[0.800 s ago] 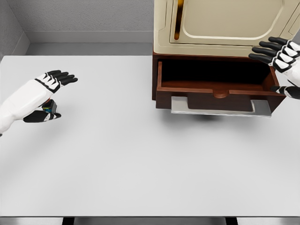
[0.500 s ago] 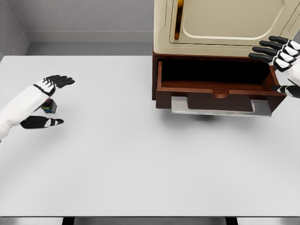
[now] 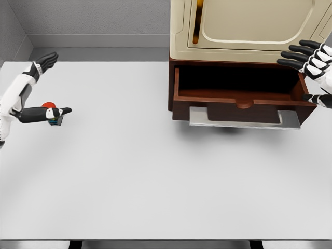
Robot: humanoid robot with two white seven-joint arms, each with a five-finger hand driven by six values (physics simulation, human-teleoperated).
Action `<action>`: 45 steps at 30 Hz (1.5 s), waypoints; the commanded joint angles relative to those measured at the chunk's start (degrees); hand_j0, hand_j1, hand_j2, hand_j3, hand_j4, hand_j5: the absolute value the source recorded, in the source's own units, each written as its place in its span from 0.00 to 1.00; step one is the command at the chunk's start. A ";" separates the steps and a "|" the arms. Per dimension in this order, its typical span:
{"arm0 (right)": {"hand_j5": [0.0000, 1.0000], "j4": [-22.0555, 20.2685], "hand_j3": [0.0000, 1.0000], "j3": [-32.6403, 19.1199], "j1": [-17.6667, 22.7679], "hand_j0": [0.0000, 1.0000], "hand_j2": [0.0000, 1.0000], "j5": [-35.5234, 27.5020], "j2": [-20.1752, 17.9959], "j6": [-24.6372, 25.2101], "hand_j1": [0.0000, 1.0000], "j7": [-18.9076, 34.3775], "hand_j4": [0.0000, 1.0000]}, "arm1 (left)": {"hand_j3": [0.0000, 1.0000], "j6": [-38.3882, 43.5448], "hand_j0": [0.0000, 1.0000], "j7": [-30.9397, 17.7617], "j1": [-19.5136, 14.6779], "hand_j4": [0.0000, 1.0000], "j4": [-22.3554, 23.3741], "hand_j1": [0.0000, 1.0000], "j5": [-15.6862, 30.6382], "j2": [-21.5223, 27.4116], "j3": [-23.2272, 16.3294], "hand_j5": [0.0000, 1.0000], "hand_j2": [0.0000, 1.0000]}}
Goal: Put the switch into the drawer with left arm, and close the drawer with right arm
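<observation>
At the far left edge the left hand reaches in over the white bench, its fingers stretched out and held close together toward the back of the bench while the thumb points rightward lower down; it holds nothing. The switch, a small dark block with a red top, sits on the bench right at the thumb, partly hidden behind it, so whether the two touch cannot be told. A broad stretch of bare bench lies between the switch and the furniture on the right, leaving the switch well apart from the drawer. To the right of the middle stands a cream cabinet on a dark brown base, and from that base the drawer is pulled out toward the camera, its dark wooden inside showing and a pale grey handle along its front. At the right edge the right hand hovers just beside the drawer's right corner, fingers extended and slightly spread, pointing left, thumb lower by the drawer's front corner, gripping nothing
</observation>
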 commanded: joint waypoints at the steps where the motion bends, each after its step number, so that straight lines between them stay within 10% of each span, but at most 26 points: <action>1: 1.00 -0.08 1.00 -0.01 -0.09 1.00 1.00 -0.44 0.36 -0.07 1.00 -0.04 1.00 | 1.00 8.19 1.00 -0.05 0.00 1.00 -0.09 1.00 1.71 -0.62 -0.25 1.00 1.00; 12: 1.00 0.27 1.00 -0.45 1.23 1.00 1.00 -0.88 -0.43 -0.07 1.00 -0.21 1.00 | 0.98 17.60 0.98 0.30 -1.06 0.98 4.30 0.98 -0.13 0.34 1.60 0.98 0.98; 23: 1.00 0.45 1.00 -0.45 2.37 1.00 1.00 -0.88 -2.98 -0.07 1.00 -0.12 1.00 | 0.99 11.10 0.99 0.38 2.02 0.99 3.86 0.99 -18.59 -5.98 7.31 0.99 0.99; 30: 1.00 0.19 1.00 -0.36 3.95 1.00 1.00 -0.88 -4.56 -0.07 1.00 -0.12 1.00 | 0.99 11.01 0.99 0.38 2.46 0.99 4.47 0.99 -22.72 -7.66 6.87 0.99 0.99; 45: 1.00 0.36 1.00 -0.36 5.36 1.00 1.00 -0.88 -6.23 -0.07 1.00 -0.30 1.00 | 0.99 11.27 0.99 0.38 -3.43 0.99 16.86 0.99 -14.99 -7.57 2.48 0.99 0.99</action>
